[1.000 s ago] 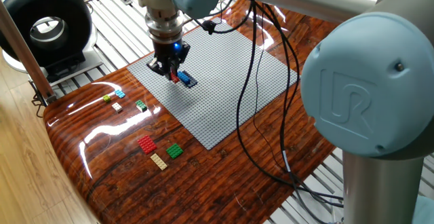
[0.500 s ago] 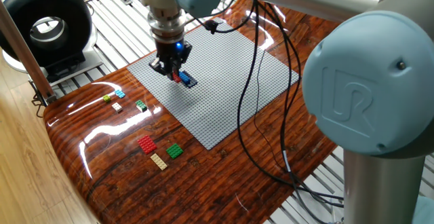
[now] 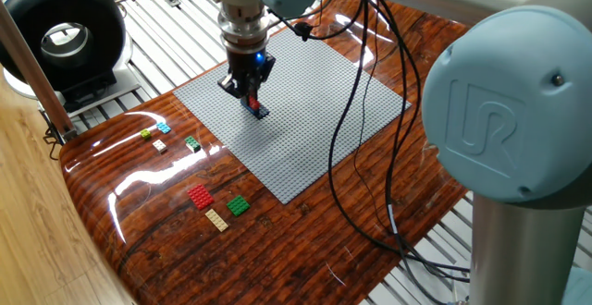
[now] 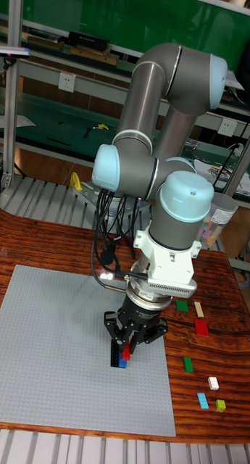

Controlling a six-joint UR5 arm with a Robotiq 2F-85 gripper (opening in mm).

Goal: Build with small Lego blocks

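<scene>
My pincer [image 3: 250, 92] is clamped on a small red Lego brick [image 3: 252, 103], right above the dark blue brick [image 3: 261, 112] on the grey studded baseplate [image 3: 324, 111]. These bricks are light, stiff and slick, best pinched across flat sides. Loose red [image 3: 200, 196], green [image 3: 239, 206] and tan [image 3: 216, 219] bricks lie well apart on the wooden surface [image 3: 148, 231]; nothing blocks me.

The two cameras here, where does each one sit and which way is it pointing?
Fixed view: high beside the robot's base, looking down past its big joint across the grey baseplate.
Tall fixed view: in front of the table, facing the whole arm and the shelves behind.
Both show the gripper over the baseplate and loose Lego blocks.
</scene>
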